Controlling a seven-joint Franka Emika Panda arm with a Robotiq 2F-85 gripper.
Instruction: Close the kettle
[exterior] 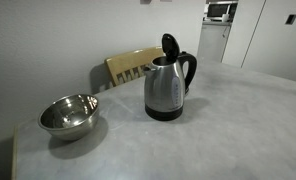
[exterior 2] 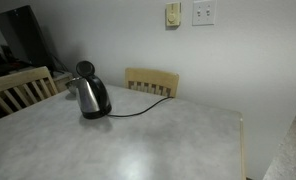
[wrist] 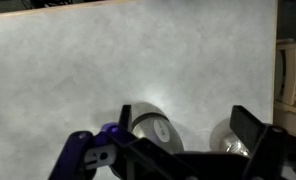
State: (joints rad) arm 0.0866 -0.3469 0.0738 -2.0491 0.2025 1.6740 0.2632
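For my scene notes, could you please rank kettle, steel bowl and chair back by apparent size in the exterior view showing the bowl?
1. kettle
2. steel bowl
3. chair back, partly hidden, farther away, so unsure

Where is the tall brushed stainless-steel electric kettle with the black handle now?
In an exterior view the kettle stands on the grey table, in front of the wooden chair, with the shiny steel bowl apart at its image-left.

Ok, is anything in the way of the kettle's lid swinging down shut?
Nothing visible. The black hinged lid stands upright above the open brushed-steel kettle; the shiny steel bowl sits apart.
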